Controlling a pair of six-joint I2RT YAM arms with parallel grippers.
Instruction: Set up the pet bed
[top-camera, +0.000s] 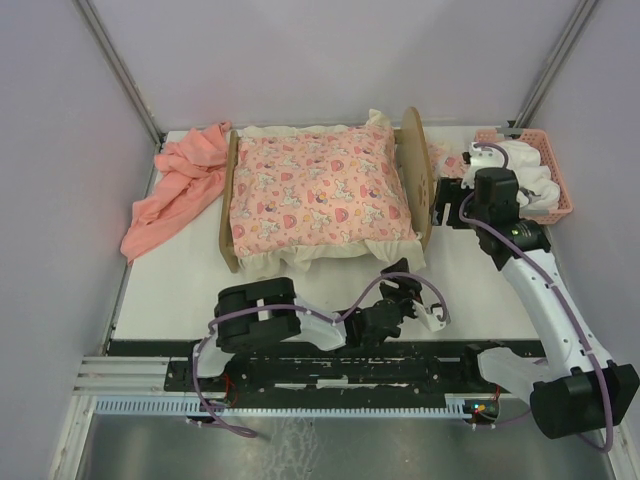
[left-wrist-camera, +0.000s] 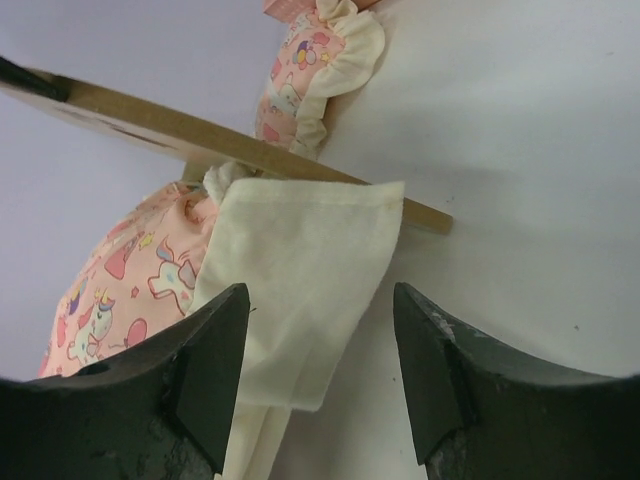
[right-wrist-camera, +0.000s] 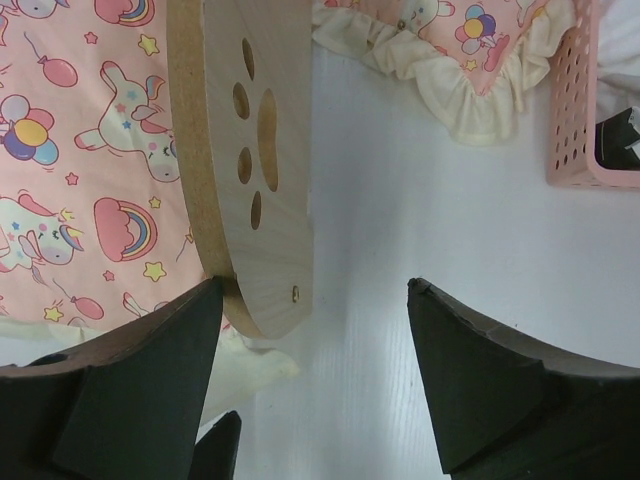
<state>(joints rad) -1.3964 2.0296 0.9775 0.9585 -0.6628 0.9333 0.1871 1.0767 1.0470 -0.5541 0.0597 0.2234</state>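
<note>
The pet bed (top-camera: 416, 175) is set at the far edge of the desk (top-camera: 475, 300). It is judged light and stiff, best taken by its headboard (right-wrist-camera: 270, 150). Left jaws and right jaws are spread wide, empty

A white counter (top-camera: 330, 300) stands enclosed by plain pale lilac walls (top-camera: 330, 60) behind and beside it. Metal posts (top-camera: 120, 65) rise from its back corners. Aluminium rails (top-camera: 110, 378) line its near edge, with a grey metal sheet (top-camera: 300, 450) just beyond them. The light is soft and even.
</note>
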